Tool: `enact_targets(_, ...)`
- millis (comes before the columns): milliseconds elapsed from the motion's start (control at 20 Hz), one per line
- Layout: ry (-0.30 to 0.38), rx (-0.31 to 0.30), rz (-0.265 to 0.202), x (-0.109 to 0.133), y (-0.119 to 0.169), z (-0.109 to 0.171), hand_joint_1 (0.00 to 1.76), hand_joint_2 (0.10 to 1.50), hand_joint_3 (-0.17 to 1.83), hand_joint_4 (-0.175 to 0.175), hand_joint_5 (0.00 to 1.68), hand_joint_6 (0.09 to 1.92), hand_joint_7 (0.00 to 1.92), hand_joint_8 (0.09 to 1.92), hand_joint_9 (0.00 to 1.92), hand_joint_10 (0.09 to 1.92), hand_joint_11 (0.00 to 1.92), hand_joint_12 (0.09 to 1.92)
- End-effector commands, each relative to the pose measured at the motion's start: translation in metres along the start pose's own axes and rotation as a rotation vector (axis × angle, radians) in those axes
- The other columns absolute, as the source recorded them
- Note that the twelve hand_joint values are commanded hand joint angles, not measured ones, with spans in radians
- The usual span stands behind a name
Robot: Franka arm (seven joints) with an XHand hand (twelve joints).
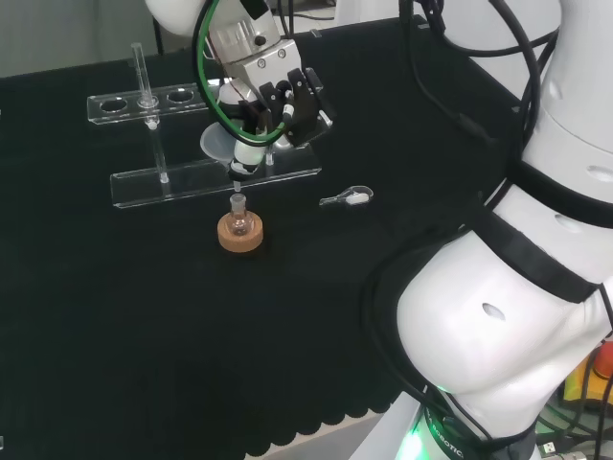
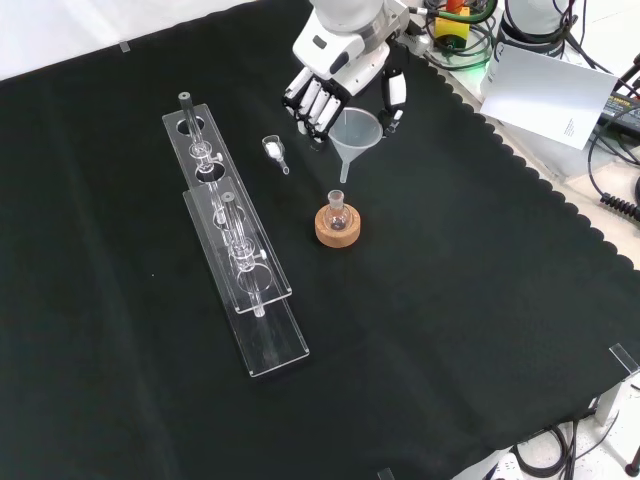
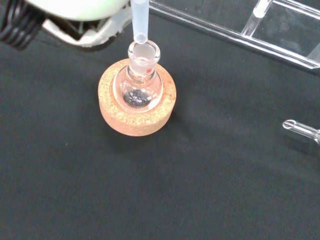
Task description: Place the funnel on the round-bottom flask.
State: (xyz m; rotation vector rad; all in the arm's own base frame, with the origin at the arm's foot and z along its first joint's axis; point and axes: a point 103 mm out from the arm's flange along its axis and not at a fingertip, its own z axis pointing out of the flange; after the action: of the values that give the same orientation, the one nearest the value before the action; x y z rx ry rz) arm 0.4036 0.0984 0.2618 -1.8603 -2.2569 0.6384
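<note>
I see the hand (image 2: 335, 85) clasped round the funnel (image 2: 355, 132) — held upright, its stem tip just above the mouth of the round-bottom flask (image 2: 337, 213), which sits in its cork ring (image 2: 338, 232).

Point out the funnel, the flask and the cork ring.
funnel (image 2: 357, 131): front view, on its cone wall.
flask (image 3: 138, 86): wrist view, on its round bulb.
cork ring (image 2: 337, 236): front view, on its outer side.
</note>
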Motion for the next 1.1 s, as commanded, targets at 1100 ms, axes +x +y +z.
enact_targets(1100, 0.007, 0.022, -0.018, 0.005, 0.022, 0.014, 0.92, 0.64, 0.78, -0.023, 0.55, 0.90, 0.58, 0.86, 0.49, 0.62, 0.05, 1.43)
